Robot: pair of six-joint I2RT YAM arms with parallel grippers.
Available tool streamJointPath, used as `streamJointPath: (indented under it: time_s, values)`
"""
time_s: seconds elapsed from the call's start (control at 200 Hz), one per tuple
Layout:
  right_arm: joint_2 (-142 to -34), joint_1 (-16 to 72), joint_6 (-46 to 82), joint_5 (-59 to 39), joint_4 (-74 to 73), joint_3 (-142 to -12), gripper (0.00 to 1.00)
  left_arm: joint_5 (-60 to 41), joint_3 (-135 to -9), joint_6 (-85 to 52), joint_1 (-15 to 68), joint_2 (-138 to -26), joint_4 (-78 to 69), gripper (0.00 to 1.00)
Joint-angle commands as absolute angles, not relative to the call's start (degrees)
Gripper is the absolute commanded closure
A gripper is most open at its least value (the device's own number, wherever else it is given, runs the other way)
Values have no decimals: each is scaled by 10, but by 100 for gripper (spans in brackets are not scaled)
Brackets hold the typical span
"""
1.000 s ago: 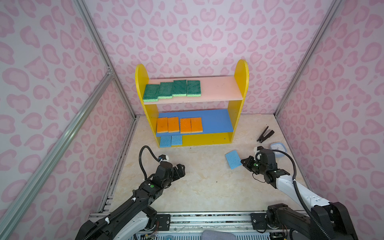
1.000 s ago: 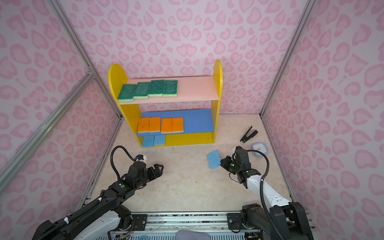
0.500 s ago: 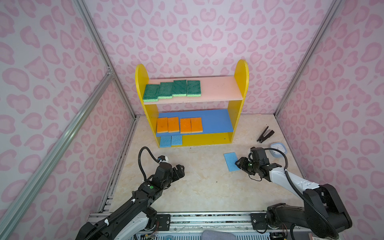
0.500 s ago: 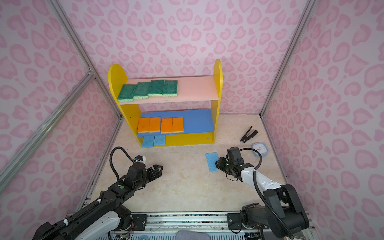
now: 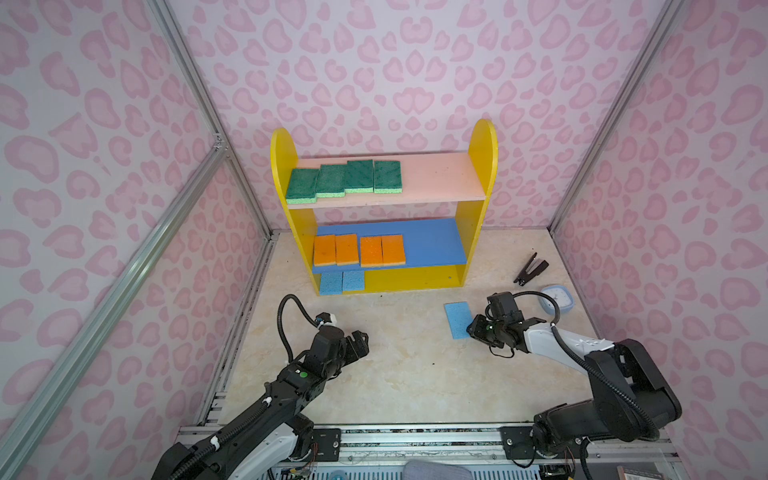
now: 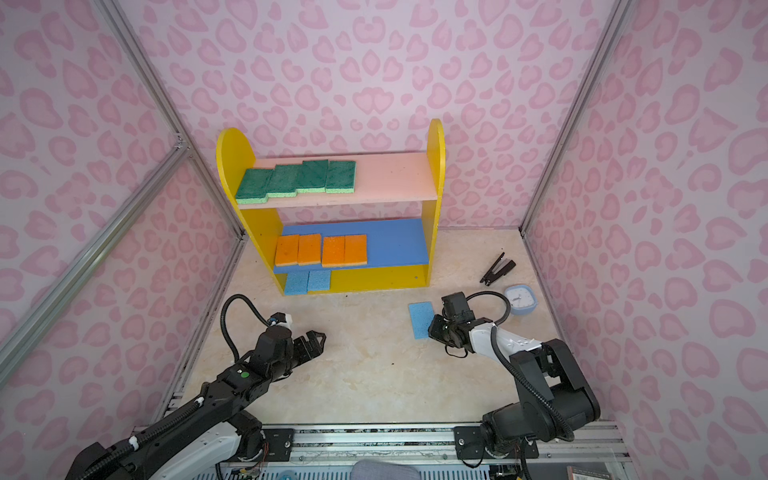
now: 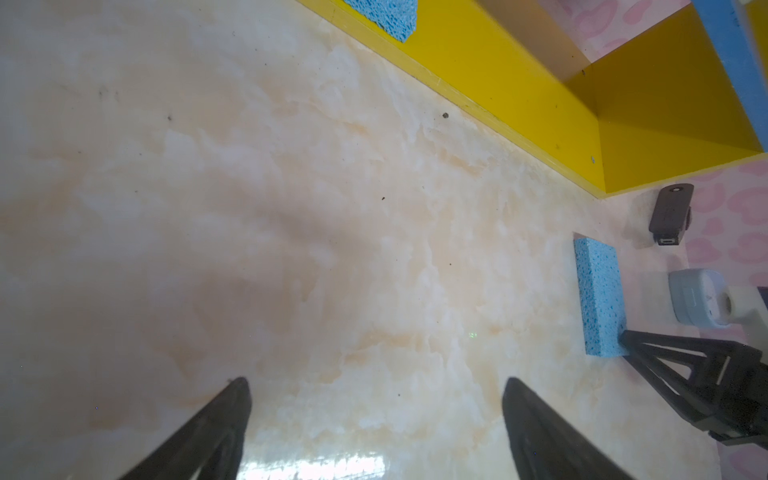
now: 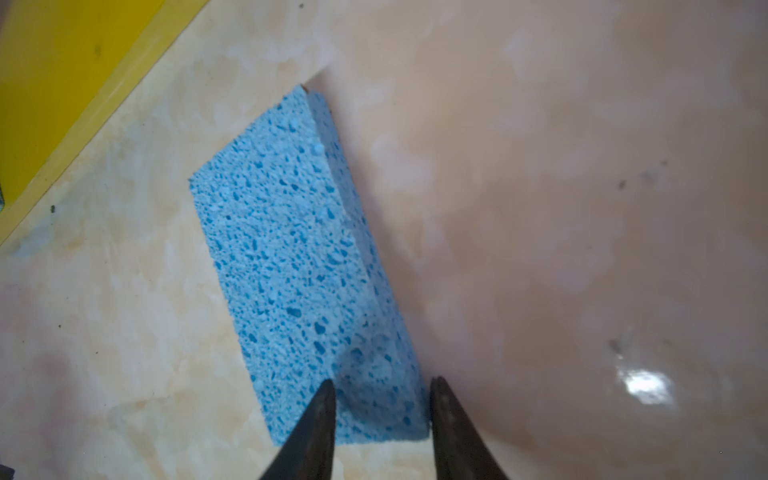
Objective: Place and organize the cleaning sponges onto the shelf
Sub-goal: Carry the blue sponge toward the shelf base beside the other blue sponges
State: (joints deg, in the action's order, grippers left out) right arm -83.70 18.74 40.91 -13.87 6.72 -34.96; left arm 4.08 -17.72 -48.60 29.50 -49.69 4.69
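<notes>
there is one shelf (image 5: 483, 143) at the back of the worktop (image 5: 395, 374). four green sponges (image 5: 345, 178) lie in a row on its pink board (image 5: 436, 178), side by side, at the left end. four orange sponges (image 5: 359, 249) lie in a row on the blue board (image 5: 432, 245), two and two with a small gap in the middle. two blue sponges (image 5: 353, 281) lie side by side on the yellow bottom (image 5: 415, 280), at the left end. that makes ten on the shelf.

one more blue sponge, the loose sponge (image 5: 456, 318), lies flat on the worktop in front of the shelf, toward the right. the right gripper (image 8: 380, 382) is low at its near end. its jaws are close together, with a corner of the loose sponge between them. one tip is over the top of the sponge and one is at its side. i cannot tell if they pinch it.

the left gripper (image 7: 376, 380) hangs over the bare worktop on the left, well away from all the sponges. its jaws are wide apart and hold nothing.

one black stapler (image 5: 530, 270) and one little blue clock (image 5: 559, 299) sit on the worktop to the right of the shelf, near the right arm.
</notes>
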Motion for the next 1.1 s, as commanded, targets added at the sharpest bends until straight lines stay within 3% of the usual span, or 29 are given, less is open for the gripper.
streamJointPath:
  time_s: [0.0, 0.185, 0.69, 1.095]
  values:
    - [-845, 189, 407, -124, 81, -351, 83, 42, -178, -485, 294, -499, 45, 4]
    - [-855, 191, 407, -125, 77, -361, 100, 42, -181, -480, 289, -495, 50, 5]
    - [-807, 266, 526, -128, -72, -332, 100, 19, -160, -476, 243, -434, 82, 5]
    - [-942, 341, 649, -98, -371, -354, 100, -5, -132, -477, 193, -392, 115, 4]
